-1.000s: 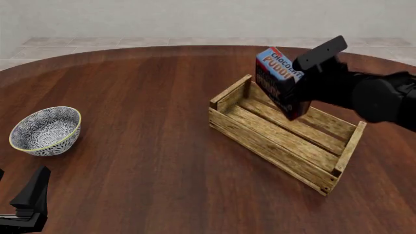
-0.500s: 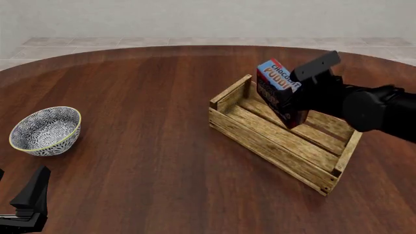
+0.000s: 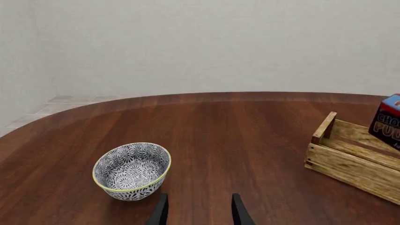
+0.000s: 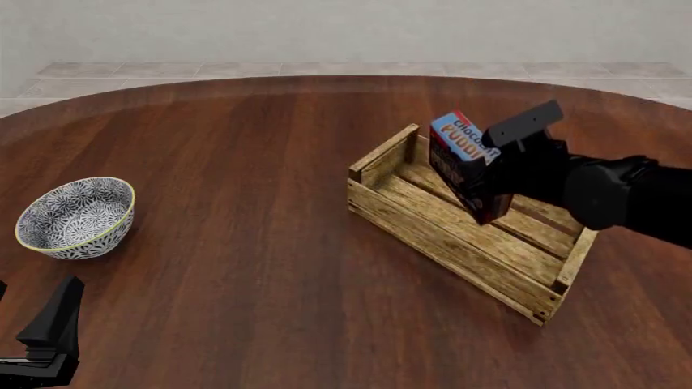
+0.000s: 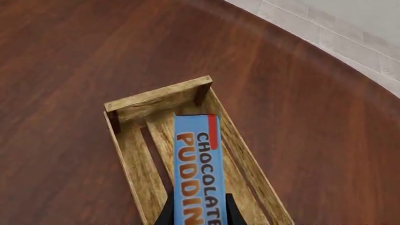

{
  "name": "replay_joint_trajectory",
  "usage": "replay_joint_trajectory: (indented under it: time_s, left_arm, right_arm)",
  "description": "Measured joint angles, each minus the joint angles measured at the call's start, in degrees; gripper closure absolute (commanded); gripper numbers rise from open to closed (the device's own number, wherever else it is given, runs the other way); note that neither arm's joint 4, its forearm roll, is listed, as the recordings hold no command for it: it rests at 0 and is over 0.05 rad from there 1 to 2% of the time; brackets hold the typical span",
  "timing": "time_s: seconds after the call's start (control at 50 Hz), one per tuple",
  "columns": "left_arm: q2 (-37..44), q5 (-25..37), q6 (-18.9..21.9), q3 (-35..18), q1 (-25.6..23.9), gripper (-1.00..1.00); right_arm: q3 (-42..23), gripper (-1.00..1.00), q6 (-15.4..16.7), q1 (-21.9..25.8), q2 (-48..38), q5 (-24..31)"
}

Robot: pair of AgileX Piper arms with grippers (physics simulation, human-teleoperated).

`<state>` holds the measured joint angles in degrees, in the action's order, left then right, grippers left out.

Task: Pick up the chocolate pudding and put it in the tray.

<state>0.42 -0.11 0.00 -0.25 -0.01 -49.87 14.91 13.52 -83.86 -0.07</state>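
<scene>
Since a second ago the right gripper (image 4: 489,180) has sunk toward the tray (image 4: 433,231), carrying the chocolate pudding (image 4: 463,162) lower; the carton now hangs tilted inside the crate's far end, pinched between the jaws. This is the placing step. Next, I judge, it calls for easing down onto the slats, then releasing. The left gripper (image 3: 198,213) idles spread, near the patterned bowl (image 3: 132,170).

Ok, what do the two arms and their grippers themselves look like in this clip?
Both are plain matte black, with no visible markings or cables. The right arm has bulky, rounded links and a flat rectangular block above the wrist. The right gripper and the left gripper each show two thin, flat, parallel black fingers. Of the left arm only a dark angular tip shows in the front view.
</scene>
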Motion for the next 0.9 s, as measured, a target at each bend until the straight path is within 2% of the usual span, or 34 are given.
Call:
replay_joint_trajectory:
  time_s: [0.9]
  left_arm:
    - [0.00, 0.00, 0.00, 0.00, 0.00, -1.00]
  right_arm:
    - [3.75, 1.00, -1.16, -0.69, -2.80, -4.63]
